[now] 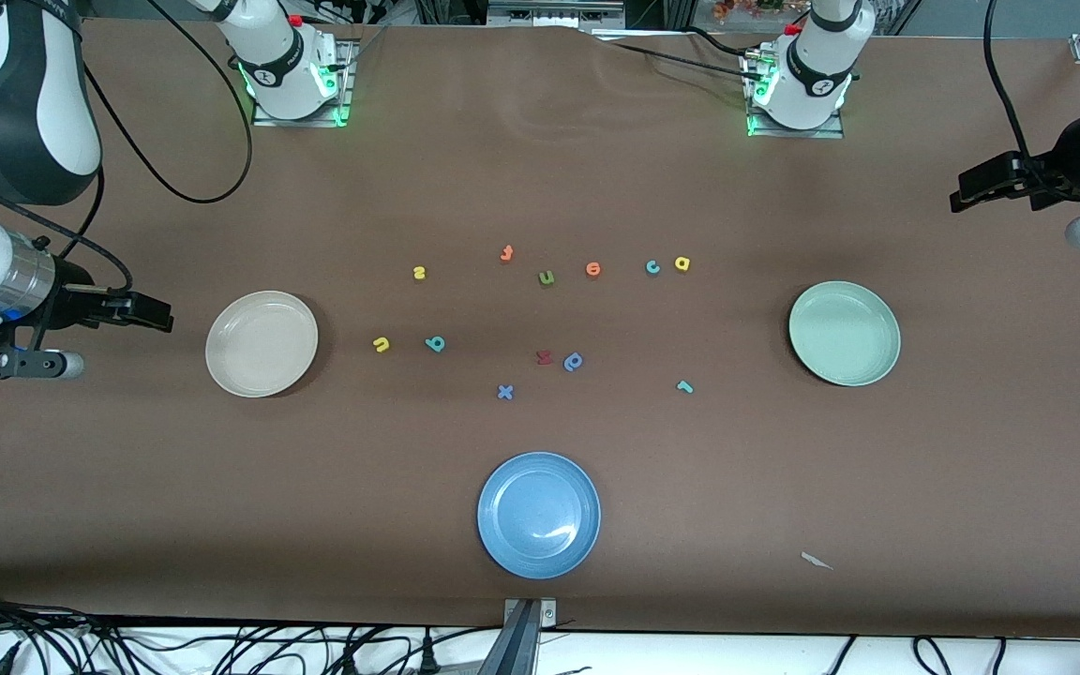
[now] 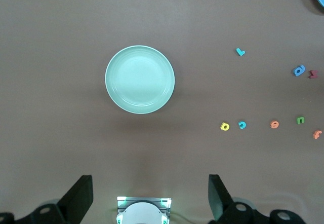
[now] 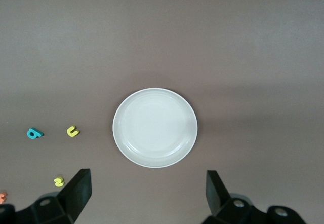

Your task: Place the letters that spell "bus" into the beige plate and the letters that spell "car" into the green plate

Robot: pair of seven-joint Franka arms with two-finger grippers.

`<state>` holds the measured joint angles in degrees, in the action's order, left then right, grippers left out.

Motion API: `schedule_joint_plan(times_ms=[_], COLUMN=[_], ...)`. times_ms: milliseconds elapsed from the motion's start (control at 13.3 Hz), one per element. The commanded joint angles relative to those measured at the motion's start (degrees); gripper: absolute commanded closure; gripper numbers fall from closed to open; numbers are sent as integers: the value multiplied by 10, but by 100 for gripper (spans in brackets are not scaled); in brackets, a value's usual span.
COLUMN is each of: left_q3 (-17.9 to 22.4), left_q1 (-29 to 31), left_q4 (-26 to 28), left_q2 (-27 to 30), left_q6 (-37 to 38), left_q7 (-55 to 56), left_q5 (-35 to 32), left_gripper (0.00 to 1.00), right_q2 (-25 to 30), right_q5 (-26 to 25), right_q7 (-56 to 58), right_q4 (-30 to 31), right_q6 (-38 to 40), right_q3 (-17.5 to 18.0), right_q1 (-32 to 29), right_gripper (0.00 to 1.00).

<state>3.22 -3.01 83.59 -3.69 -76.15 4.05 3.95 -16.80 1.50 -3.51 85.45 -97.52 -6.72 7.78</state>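
Note:
The beige plate (image 1: 262,343) (image 3: 155,127) lies empty toward the right arm's end. Beside it are the yellow "u" (image 1: 382,345) (image 3: 73,131) and teal "b" (image 1: 435,344) (image 3: 34,133), with the yellow "s" (image 1: 419,273) (image 3: 59,182) farther from the camera. The green plate (image 1: 845,333) (image 2: 139,79) lies empty toward the left arm's end. The teal "c" (image 1: 652,268) (image 2: 242,125) and yellow "a" (image 1: 682,263) (image 2: 225,126) sit together, and the teal "r" (image 1: 684,385) (image 2: 240,51) lies nearer the camera. My right gripper (image 1: 154,314) (image 3: 147,193) hangs open and empty above the table beside the beige plate. My left gripper (image 1: 964,192) (image 2: 150,196) hangs open and empty beside the green plate.
A blue plate (image 1: 539,515) sits near the front edge. In the middle lie an orange "f" (image 1: 506,253), a green "u" (image 1: 547,277), an orange round letter (image 1: 593,270), a red letter (image 1: 545,356), a blue "p" (image 1: 574,361) and a blue "x" (image 1: 504,392).

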Motion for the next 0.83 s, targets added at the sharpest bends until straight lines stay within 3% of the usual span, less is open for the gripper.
schedule_joint_plan(times_ms=[0, 301, 526, 751], left_q3=[-5, -4, -13, -13], left_q1=[4, 5, -13, -16], left_q4=[-21, -21, -21, -21], left_q2=[-9, -10, -10, -10], left_q6=[14, 14, 14, 14], left_q7=[2, 0, -1, 0], left_q5=[8, 3, -64, -68], left_gripper=[0, 0, 0, 0], right_q2=[7, 7, 7, 7], right_q5=[-10, -10, -10, -10], right_q7=[-4, -3, -3, -1], right_q4=[-3, -3, -3, -3], right_q6=[10, 10, 10, 10], right_q3=[2, 1, 1, 1], right_q1=[1, 0, 1, 0], right_gripper=[0, 0, 0, 0])
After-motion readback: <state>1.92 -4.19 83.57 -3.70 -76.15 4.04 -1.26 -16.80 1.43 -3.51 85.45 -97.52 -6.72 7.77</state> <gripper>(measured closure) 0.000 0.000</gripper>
